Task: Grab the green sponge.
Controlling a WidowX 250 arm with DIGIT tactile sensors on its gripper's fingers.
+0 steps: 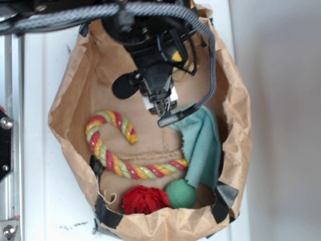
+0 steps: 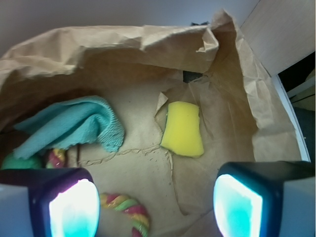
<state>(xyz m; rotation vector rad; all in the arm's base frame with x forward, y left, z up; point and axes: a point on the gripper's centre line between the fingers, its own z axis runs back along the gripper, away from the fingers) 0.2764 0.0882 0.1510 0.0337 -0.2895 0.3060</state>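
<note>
Inside the paper bag (image 2: 247,84) we hover our gripper (image 2: 155,207), jaws apart and empty, above the green sponge (image 2: 183,129), so that we can descend on it.

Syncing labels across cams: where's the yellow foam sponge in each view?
Exterior: not visible; the black gripper and arm cover the upper part of the brown paper bag.
Wrist: yellow foam sponge right of centre, flat on the bag floor, ahead of the open fingers.
Shared landmark: teal cloth, which lies left of the sponge in the wrist view.
</note>
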